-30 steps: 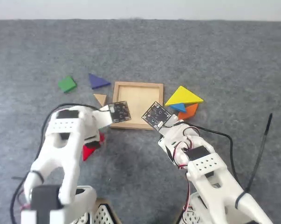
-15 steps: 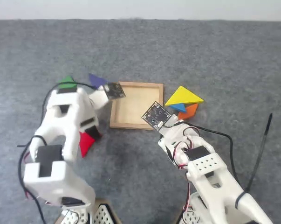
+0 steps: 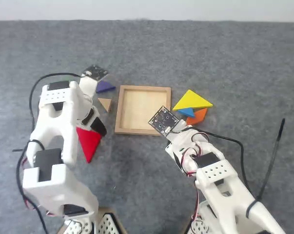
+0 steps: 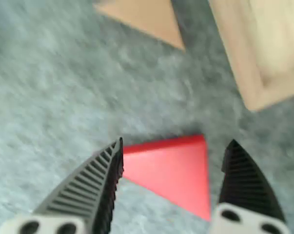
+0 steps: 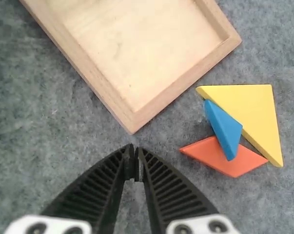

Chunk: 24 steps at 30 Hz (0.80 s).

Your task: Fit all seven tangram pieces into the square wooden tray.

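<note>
Grey desk fills the high view.

Left arm: left side of frame, wrist up near the upper-left pieces. Its end effector is wide open and holding nothing. The jaws sit on either side of the red triangle, apart from it.

Right arm: runs from lower right toward centre, wrist over the tray's lower right corner. Its end effector is fully closed and holds nothing. The tips are over bare desk just off a tray corner.

Square wooden tray: centre of frame, flat on the desk. Every piece I can see is outside it.

- Yellow triangle: biggest piece, just right of the tray's upper right corner.
- Red triangle: left of the tray's lower left corner, flat on the desk, partly under the left arm.
- Orange parallelogram: just below the yellow triangle and touching it.
- Blue triangle: lies on top of the orange piece, against the yellow triangle's edge, near the tray's right rim.
- Purple triangle: just off the tray's upper left corner, partly covered by the left wrist.
- Tan triangle: smallest, just below the purple one, close beside the tray's left rim and not touching it.
</note>
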### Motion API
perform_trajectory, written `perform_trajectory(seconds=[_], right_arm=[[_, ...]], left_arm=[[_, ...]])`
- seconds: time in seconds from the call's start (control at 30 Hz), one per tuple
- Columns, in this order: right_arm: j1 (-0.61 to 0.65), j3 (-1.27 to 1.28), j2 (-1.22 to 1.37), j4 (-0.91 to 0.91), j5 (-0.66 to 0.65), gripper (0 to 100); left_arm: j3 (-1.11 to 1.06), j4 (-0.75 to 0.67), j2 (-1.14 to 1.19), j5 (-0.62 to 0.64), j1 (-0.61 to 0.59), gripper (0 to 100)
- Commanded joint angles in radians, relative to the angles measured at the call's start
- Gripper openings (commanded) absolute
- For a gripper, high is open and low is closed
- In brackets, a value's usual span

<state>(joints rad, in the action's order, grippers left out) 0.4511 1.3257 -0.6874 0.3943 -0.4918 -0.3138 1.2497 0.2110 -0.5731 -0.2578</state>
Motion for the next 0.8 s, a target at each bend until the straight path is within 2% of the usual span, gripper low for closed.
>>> perform_trajectory(seconds=[0.0, 0.1, 0.27, 0.4, 0.5, 0.57, 0.67, 0.77], right_arm=[[0.005, -0.008, -0.008, -0.015, 0.008, 0.8], [0.005, -0.008, -0.008, -0.01, 0.008, 0.8], [0.005, -0.008, -0.008, -0.01, 0.006, 0.8], [0.005, -0.008, -0.008, -0.01, 0.006, 0.8], [0.005, -0.008, -0.008, -0.01, 0.006, 0.8], [0.005, -0.008, -0.008, -0.012, 0.005, 0.8], [0.005, -0.008, -0.008, -0.013, 0.005, 0.8], [0.005, -0.008, -0.008, -0.015, 0.005, 0.8]], left_arm=[[0.087, 0.078, -0.02, -0.035, 0.003, 31], [0.163, 0.103, -0.011, -0.23, -0.005, 31], [0.209, 0.074, 0.04, -0.287, 0.009, 31], [0.208, -0.037, 0.13, -0.571, -0.012, 31], [0.213, 0.012, 0.181, -0.75, -0.008, 31], [0.22, 0.074, 0.186, -0.778, 0.009, 31], [0.223, 0.091, 0.193, -0.775, 0.02, 31], [0.223, 0.097, 0.189, -0.709, 0.015, 31]])
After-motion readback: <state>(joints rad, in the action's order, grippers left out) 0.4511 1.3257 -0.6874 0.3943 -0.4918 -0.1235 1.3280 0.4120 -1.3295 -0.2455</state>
